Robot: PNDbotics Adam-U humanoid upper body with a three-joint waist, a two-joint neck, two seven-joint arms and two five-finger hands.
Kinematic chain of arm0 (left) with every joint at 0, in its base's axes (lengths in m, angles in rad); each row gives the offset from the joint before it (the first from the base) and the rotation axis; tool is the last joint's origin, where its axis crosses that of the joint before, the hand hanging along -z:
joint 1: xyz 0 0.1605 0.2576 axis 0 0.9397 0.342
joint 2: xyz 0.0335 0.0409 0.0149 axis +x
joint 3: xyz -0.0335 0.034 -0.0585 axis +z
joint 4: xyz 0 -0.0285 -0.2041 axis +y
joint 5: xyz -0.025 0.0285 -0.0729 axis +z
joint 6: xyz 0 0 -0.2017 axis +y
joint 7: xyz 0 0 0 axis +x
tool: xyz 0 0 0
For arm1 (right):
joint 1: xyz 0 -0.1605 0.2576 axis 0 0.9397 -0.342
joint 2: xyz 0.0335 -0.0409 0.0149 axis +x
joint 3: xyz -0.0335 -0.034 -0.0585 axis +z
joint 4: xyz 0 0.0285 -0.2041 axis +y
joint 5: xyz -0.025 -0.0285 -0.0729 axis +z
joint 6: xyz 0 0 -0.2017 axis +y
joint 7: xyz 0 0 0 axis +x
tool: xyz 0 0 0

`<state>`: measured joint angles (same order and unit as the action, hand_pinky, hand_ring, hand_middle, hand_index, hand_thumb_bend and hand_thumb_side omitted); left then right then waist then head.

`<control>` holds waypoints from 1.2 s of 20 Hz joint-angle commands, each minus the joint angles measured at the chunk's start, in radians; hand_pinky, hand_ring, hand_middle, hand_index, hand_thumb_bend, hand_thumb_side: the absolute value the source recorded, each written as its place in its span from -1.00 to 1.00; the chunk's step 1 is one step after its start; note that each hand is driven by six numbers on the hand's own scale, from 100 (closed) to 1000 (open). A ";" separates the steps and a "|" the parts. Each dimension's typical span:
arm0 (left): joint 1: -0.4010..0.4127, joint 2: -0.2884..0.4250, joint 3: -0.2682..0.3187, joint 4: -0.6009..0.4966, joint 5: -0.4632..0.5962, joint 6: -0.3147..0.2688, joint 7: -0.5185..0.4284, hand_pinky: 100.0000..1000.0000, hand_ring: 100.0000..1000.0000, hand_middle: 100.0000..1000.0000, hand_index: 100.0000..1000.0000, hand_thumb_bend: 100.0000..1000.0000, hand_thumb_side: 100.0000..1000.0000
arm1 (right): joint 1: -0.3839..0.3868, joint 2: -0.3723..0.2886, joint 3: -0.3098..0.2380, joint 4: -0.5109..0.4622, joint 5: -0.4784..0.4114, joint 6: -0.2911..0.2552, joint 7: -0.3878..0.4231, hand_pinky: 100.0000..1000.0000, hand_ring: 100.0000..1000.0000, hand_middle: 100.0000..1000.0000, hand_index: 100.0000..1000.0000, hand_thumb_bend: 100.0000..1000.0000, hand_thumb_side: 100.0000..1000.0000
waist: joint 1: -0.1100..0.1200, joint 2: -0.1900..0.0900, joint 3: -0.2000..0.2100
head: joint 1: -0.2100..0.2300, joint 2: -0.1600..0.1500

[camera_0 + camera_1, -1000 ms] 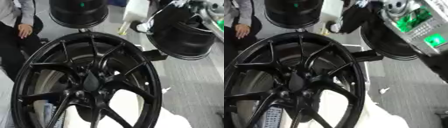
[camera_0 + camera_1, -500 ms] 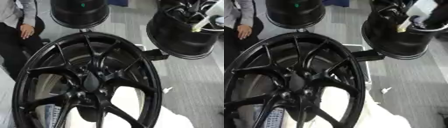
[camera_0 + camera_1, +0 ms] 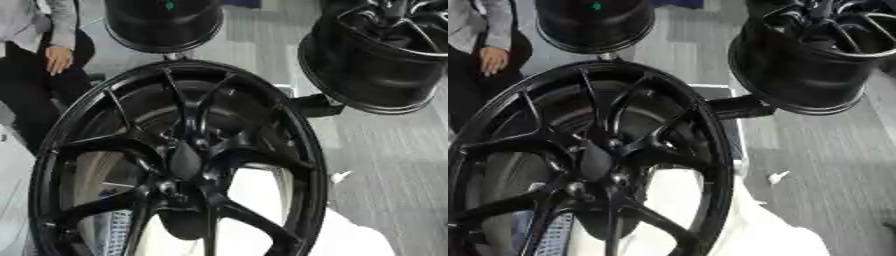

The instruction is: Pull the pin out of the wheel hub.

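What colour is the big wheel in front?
Glossy black all over, the wheel shows best in the left eye view.

Wheel hub (image 3: 179, 165) lower rim beyond the bottom edge

The wheel hub (image 3: 179, 160) fills the near middle of my view, lying flat. Behind it, a second wheel (image 3: 162, 22) sits left of centre and a third wheel (image 3: 811, 55) far right. Neither of my hands shows, so I place nothing against them.
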<state>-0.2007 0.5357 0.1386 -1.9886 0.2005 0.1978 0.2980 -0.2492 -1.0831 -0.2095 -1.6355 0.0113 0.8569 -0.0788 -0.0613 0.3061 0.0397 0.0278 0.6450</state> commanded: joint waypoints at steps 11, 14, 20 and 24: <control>0.002 0.025 0.014 -0.011 -0.005 0.000 0.006 0.76 0.48 0.12 0.43 -1.00 0.03 | -0.003 0.008 -0.089 0.033 0.123 -0.054 0.035 0.63 0.61 0.42 0.68 -0.73 -0.54 | 0.006 -0.010 -0.010 | 0.010 0.020; 0.002 0.025 0.014 -0.011 -0.005 -0.001 0.006 0.76 0.48 0.12 0.43 -1.00 0.03 | -0.010 0.012 -0.093 0.012 0.129 -0.056 0.015 0.60 0.55 0.30 0.64 -0.82 -0.62 | 0.007 -0.009 -0.010 | 0.011 0.020; -0.001 0.025 0.013 -0.011 -0.004 -0.004 0.006 0.76 0.47 0.12 0.42 -1.00 0.02 | -0.019 0.024 -0.077 -0.119 0.088 -0.069 -0.150 0.52 0.33 -0.03 0.47 -1.00 -0.69 | 0.013 -0.008 -0.008 | 0.008 0.019; -0.010 0.022 0.008 -0.011 0.001 -0.007 0.004 0.75 0.47 0.11 0.42 -1.00 0.02 | -0.010 0.041 -0.010 -0.266 0.082 -0.104 -0.228 0.52 0.34 -0.02 0.48 -1.00 -0.43 | 0.018 -0.005 -0.003 | 0.002 0.014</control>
<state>-0.1997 0.5357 0.1394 -1.9886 0.1989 0.1951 0.3021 -0.2544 -1.0192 -0.2253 -1.8505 0.1017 0.7603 -0.2829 -0.0455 0.3154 0.0374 0.0323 0.6661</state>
